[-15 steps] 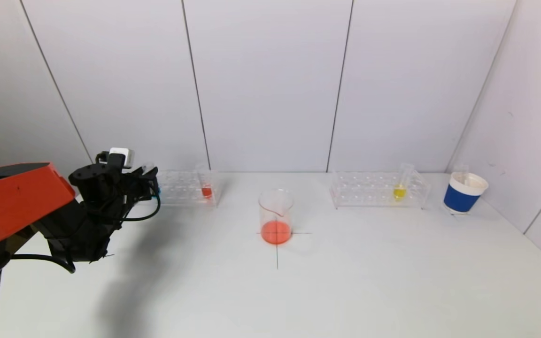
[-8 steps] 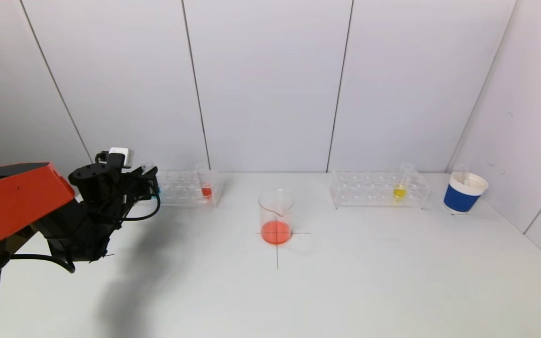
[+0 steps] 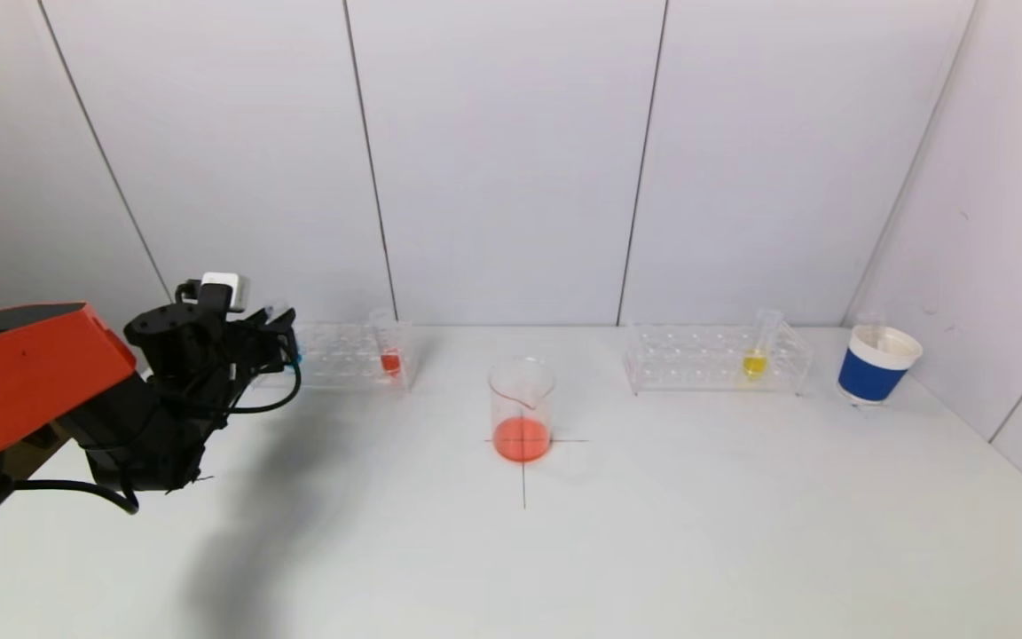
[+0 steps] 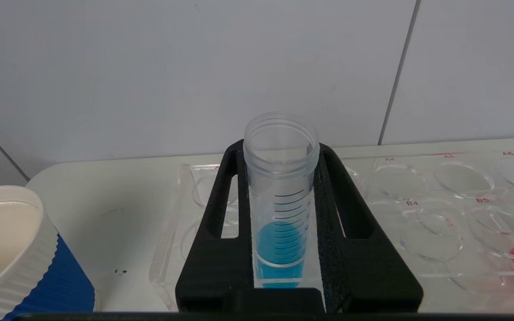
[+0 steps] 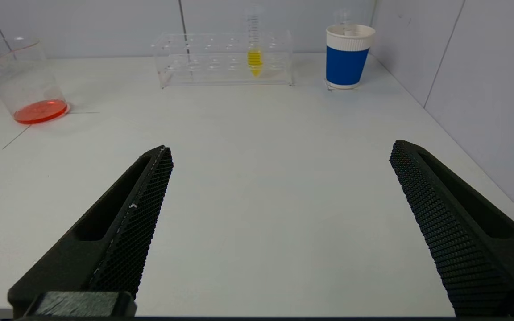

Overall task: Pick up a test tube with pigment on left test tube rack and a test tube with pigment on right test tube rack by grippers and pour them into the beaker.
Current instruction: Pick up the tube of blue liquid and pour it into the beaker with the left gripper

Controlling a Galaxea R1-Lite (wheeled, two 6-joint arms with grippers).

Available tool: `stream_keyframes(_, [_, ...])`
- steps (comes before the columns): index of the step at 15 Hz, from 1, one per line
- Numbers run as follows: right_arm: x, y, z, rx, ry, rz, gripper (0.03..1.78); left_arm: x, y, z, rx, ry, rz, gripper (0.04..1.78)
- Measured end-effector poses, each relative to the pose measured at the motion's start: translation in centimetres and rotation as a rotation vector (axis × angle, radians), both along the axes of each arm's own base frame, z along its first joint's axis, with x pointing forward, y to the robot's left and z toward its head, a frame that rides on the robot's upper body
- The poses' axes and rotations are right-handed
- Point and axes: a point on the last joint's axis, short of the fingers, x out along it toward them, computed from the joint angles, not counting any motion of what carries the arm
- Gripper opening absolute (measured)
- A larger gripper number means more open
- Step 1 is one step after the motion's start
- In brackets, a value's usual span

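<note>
Bench (image 3: 653,532): a white surface was seen carrying two clear racks, a beaker and two paper cups, with a thin cross marked under the beaker.
Left gripper (image 4: 281,187): it was held at the left end of the left rack, its fingers (image 4: 333,223) clamped on a tube of blue pigment.
Right gripper (image 5: 279,232): it was parked well above the near bench, well apart from the right rack, its fingers (image 5: 136,214) spread wide with nothing between them.
Left rack (image 3: 347,355): a tube of red pigment (image 3: 389,359) was seen standing near its right end.
Right rack (image 3: 715,359): a tube of yellow pigment (image 3: 755,359) was seen leaning in a slot toward its right end.
Beaker (image 3: 522,408): it was set between the racks, red liquid pooled in its bottom.
Right cup (image 3: 875,364): blue-sleeved, it was placed just right of the right rack.
Left cup (image 4: 11,249): a matching cup was glimpsed beside the left rack.
Blue tube (image 4: 281,200): held upright and uncapped, it was partly filled.
</note>
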Motion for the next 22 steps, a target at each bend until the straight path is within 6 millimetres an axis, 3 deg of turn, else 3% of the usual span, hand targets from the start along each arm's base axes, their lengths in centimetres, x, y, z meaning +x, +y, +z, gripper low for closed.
stream_keyframes(7, [0.0, 0.0, 0.0, 0.000, 0.000, 0.000, 1.77, -0.4, -0.1, 2.0, 0.001, -0.017, 0.019, 0.42])
stream_keyframes(16, [0.0, 0.0, 0.0, 0.000, 0.000, 0.001, 1.77, -1.2, -0.1, 6.6, 0.002, -0.048, 0.023, 0.42])
stream_keyframes(22, [0.0, 0.0, 0.0, 0.000, 0.000, 0.000, 1.77, -2.8, -0.7, 10.2, 0.003, -0.064, 0.008, 0.42])
